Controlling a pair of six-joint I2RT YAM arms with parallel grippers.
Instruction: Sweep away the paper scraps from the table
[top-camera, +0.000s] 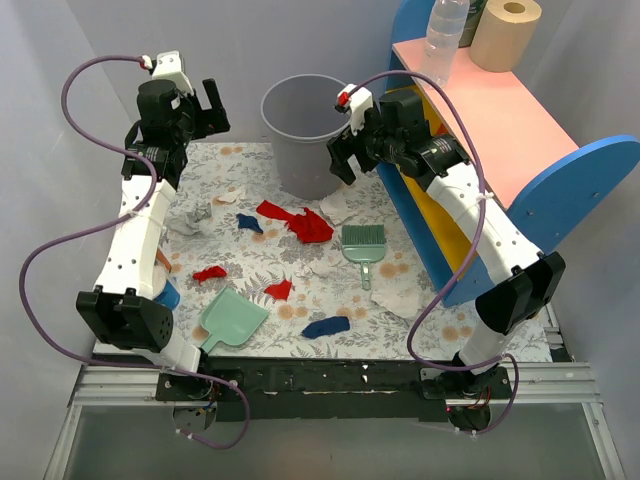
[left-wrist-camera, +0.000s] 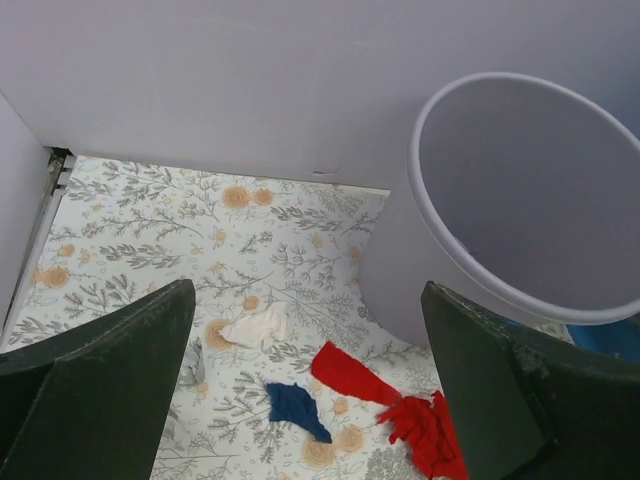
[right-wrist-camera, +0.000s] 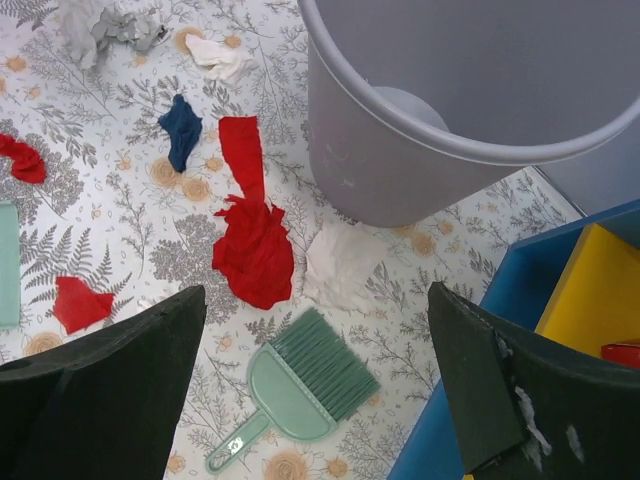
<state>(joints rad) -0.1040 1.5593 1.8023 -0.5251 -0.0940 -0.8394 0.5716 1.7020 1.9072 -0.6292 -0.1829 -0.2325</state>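
Paper scraps lie scattered on the leaf-printed table (top-camera: 440, 335): a large red one (top-camera: 300, 222), small red ones (top-camera: 209, 272), dark blue ones (top-camera: 326, 326) and white ones (top-camera: 400, 298). My left gripper (top-camera: 205, 110) is open and empty, held high over the far left corner; its wrist view shows red (left-wrist-camera: 350, 372), blue (left-wrist-camera: 296, 408) and white (left-wrist-camera: 255, 328) scraps below it. My right gripper (top-camera: 345, 160) is open and empty beside the bin, above the green brush (right-wrist-camera: 300, 385), a red scrap (right-wrist-camera: 252, 245) and a white scrap (right-wrist-camera: 340, 265).
A grey bin (top-camera: 300, 130) stands at the far middle. The green brush (top-camera: 362, 243) lies right of centre and a mint-green dustpan (top-camera: 232, 318) lies at the near left. A blue and yellow shelf with a pink top (top-camera: 490, 120) lines the right side.
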